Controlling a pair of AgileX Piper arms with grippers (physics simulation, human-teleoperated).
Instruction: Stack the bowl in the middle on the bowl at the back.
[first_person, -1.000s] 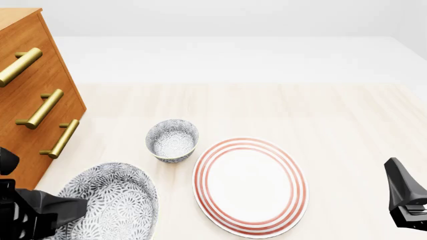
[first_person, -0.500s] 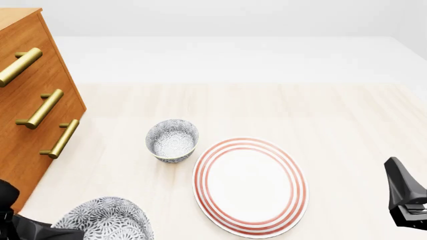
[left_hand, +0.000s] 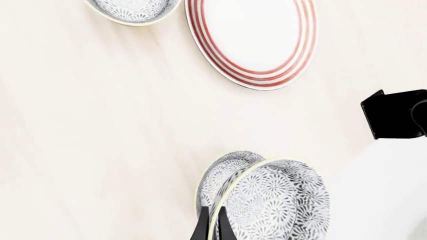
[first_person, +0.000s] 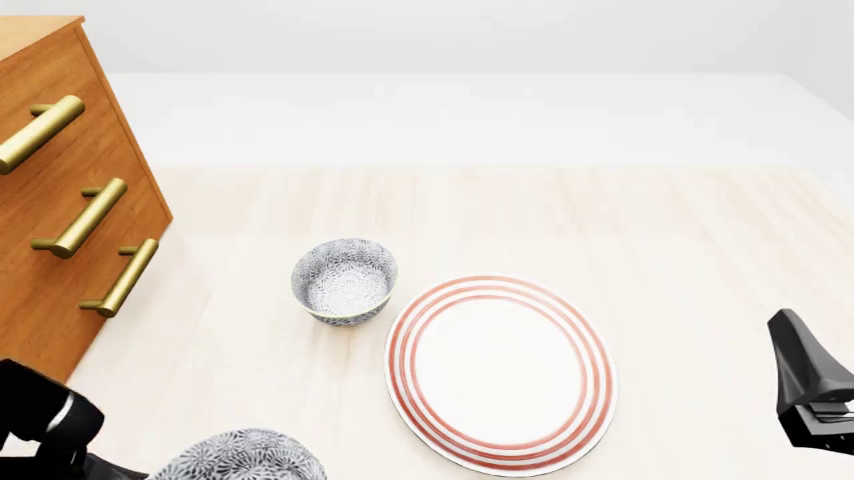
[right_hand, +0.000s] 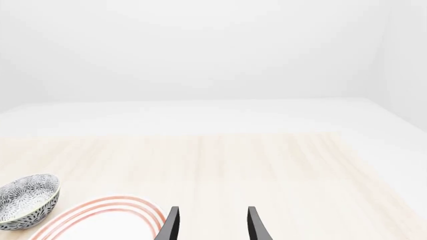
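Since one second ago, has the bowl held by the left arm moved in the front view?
Yes. The bowl at the lower left has slid toward the picture's bottom edge, farther from the unmoved red-ringed plate.

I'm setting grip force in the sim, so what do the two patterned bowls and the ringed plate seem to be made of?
The bowl at the lower left, held by the left gripper, and the bowl at the back look like glazed ceramic: smooth pale rims, printed grey-blue floral pattern. The plate looks like the same sort of white ceramic with painted red rings. Being renders, hardness is only a guess.
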